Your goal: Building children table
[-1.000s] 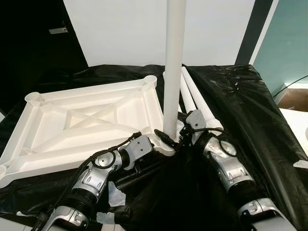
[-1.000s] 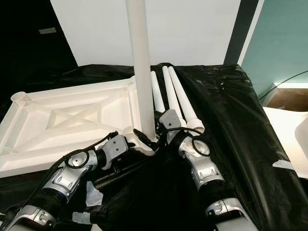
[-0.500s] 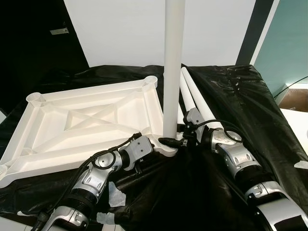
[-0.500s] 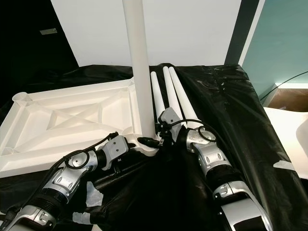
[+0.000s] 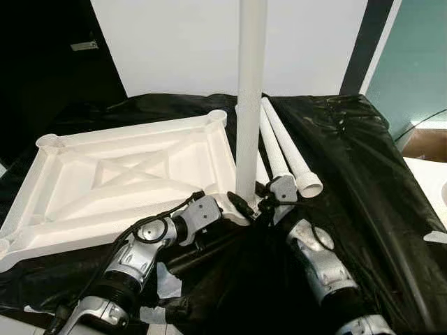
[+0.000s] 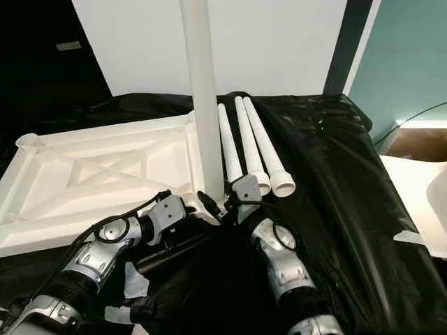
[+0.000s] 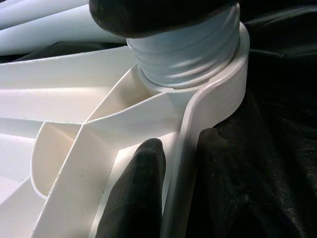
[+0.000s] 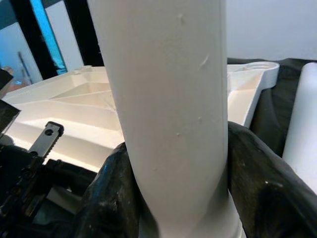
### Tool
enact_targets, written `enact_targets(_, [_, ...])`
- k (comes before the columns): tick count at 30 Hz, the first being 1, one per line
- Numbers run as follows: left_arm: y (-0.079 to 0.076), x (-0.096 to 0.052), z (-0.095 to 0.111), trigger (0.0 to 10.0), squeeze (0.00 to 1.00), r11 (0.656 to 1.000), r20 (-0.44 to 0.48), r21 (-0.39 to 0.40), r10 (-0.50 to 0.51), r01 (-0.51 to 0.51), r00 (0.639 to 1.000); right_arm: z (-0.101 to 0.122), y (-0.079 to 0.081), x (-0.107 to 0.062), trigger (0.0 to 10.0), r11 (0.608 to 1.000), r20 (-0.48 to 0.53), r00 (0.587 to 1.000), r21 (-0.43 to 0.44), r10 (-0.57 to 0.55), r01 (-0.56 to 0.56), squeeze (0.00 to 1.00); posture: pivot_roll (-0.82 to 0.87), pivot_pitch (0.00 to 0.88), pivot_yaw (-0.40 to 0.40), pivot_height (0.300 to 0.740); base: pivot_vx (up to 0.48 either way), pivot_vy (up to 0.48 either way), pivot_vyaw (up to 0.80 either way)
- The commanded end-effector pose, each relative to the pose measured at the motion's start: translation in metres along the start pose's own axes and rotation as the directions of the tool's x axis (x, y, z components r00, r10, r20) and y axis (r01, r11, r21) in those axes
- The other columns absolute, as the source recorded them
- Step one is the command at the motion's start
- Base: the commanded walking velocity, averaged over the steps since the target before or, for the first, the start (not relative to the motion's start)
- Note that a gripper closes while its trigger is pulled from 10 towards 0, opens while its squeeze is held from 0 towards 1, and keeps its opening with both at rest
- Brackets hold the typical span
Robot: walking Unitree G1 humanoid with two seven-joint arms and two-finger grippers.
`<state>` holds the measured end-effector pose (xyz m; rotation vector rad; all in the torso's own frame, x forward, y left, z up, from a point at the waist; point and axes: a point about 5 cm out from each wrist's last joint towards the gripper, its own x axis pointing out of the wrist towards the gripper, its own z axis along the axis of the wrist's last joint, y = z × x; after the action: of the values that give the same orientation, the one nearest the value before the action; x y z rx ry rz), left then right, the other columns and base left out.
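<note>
White plastic tabletop [image 5: 133, 178] lies upside down, ribbed underside up, cross bracing in centre, round sockets at corners. One white leg [image 5: 250, 98] stands upright in near right corner socket. Three more white legs [image 6: 255, 150] lie side by side just beside tabletop's right edge.

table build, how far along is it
Early stage. One leg stands upright in a corner socket of the upside-down tabletop. The right gripper clamps that leg near its base while the left gripper pinches the tabletop's rim beside the socket. Three loose legs lie on the black sheet, not yet fitted.
</note>
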<state>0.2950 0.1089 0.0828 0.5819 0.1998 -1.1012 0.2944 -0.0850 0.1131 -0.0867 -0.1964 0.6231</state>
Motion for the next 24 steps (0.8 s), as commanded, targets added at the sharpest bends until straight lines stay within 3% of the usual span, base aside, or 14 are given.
enact_targets(1, [-0.029,0.001,-0.028,10.0,0.0,0.991,-0.103,-0.07,-0.122,0.115,0.987,0.005,-0.022,-0.007,0.0,0.99,0.018,0.99,-0.036,-0.138,0.139,0.0,0.07,0.0,0.042,0.74,0.0,0.0,0.0])
enact_targets(4, [-0.029,0.003,-0.026,10.0,0.0,0.99,-0.097,-0.068,-0.129,0.123,0.987,0.003,-0.022,-0.006,0.0,0.986,0.007,0.987,-0.044,-0.161,0.162,0.0,0.07,0.0,0.045,0.74,0.0,0.0,0.0])
enact_targets(5, [-0.029,0.004,-0.026,10.0,0.0,0.99,-0.096,-0.067,-0.13,0.124,0.987,0.002,-0.022,-0.006,1.6,0.987,0.003,0.988,-0.048,-0.156,0.156,0.0,0.06,0.0,0.045,0.74,0.0,0.0,0.0])
enact_targets(6, [-0.029,0.005,-0.025,10.0,0.0,0.99,-0.095,-0.066,-0.132,0.126,0.987,0.002,-0.021,-0.005,10.0,0.99,-0.002,0.991,-0.05,-0.135,0.135,0.0,0.06,0.0,0.045,0.74,0.0,0.0,0.0])
enact_targets(7, [-0.03,0.005,-0.025,10.0,0.0,0.99,-0.094,-0.066,-0.132,0.126,0.987,0.002,-0.019,-0.003,10.0,0.995,-0.008,0.996,-0.041,-0.094,0.094,1.0,0.06,0.0,0.046,0.74,0.0,0.0,0.0])
enact_targets(9, [-0.03,0.005,-0.025,10.0,0.0,0.99,-0.093,-0.066,-0.133,0.127,0.987,0.002,-0.017,-0.002,10.0,0.997,-0.013,0.998,-0.034,-0.067,0.067,1.0,0.06,0.0,0.046,0.74,0.0,0.0,0.0])
enact_targets(12, [-0.03,0.005,-0.025,10.0,0.0,0.99,-0.095,-0.066,-0.134,0.128,0.986,0.002,-0.012,0.002,10.0,0.995,-0.037,0.995,-0.043,0.093,-0.094,1.0,0.06,0.0,0.046,0.74,0.0,0.0,0.0])
enact_targets(13, [-0.03,0.005,-0.026,10.0,0.0,0.99,-0.096,-0.066,-0.133,0.127,0.986,0.005,-0.013,0.003,10.0,0.988,-0.023,0.99,-0.062,0.138,-0.139,0.0,0.06,0.0,0.046,0.74,0.0,0.0,0.0])
enact_targets(15, [-0.03,0.005,-0.026,10.0,0.0,0.99,-0.096,-0.066,-0.133,0.127,0.986,0.005,-0.013,0.003,10.0,0.988,-0.023,0.99,-0.062,0.138,-0.139,0.0,0.06,0.0,0.046,0.74,0.0,0.0,0.0])
enact_targets(18, [-0.029,0.005,-0.026,10.0,0.0,0.99,-0.096,-0.068,-0.129,0.123,0.987,0.01,-0.023,0.006,10.0,0.967,-0.036,0.972,-0.095,0.233,-0.236,0.0,0.07,0.0,0.038,0.74,0.0,0.0,0.0])
enact_targets(24, [-0.03,0.006,-0.026,10.0,0.0,0.99,-0.096,-0.071,-0.125,0.119,0.988,0.011,-0.044,0.012,10.0,0.915,-0.138,0.922,-0.14,0.361,-0.379,0.0,0.07,0.0,0.035,0.74,0.0,0.0,0.0])
